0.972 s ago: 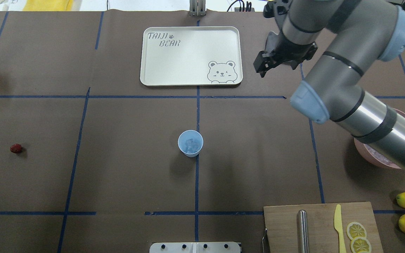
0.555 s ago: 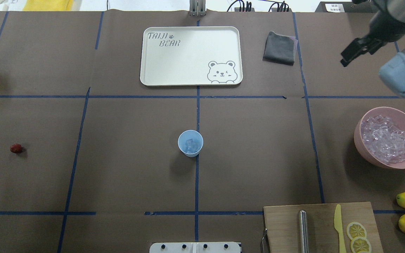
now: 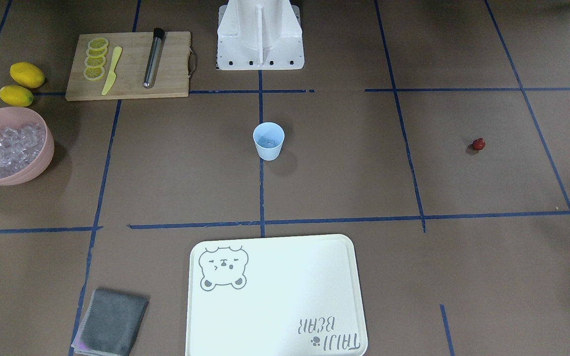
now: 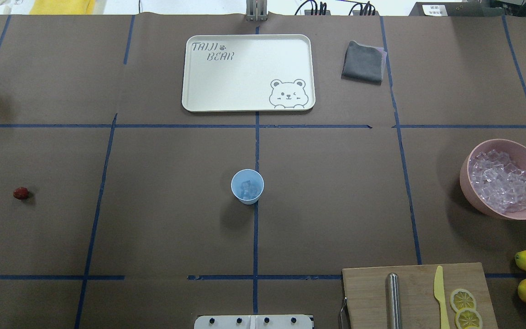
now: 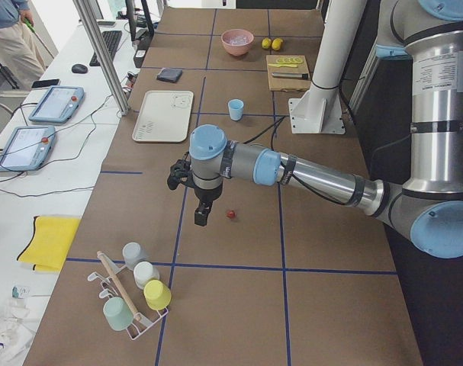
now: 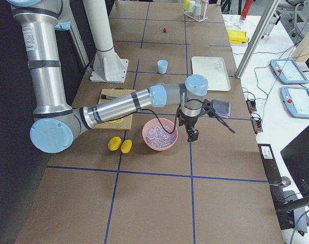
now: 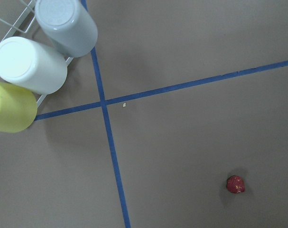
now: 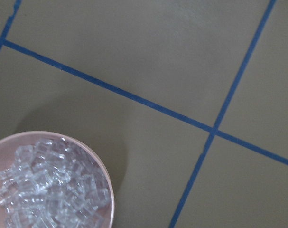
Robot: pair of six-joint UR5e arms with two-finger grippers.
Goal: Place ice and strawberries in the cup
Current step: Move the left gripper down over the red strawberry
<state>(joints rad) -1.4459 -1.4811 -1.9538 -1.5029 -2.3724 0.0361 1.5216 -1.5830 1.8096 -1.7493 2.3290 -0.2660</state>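
The tiny strawberry (image 4: 21, 193) lies on the surface (image 4: 162, 233) far from the cup (image 4: 247, 186), and the left end effector (image 5: 201, 217), still well away from it, spread or not I cannot tell, may knock it rolling away.

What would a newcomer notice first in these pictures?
The blue cup stands alone at the centre of the table, with some ice inside. A pink bowl heaped with more sits at the robot's right, and one red strawberry lies far off at its left.
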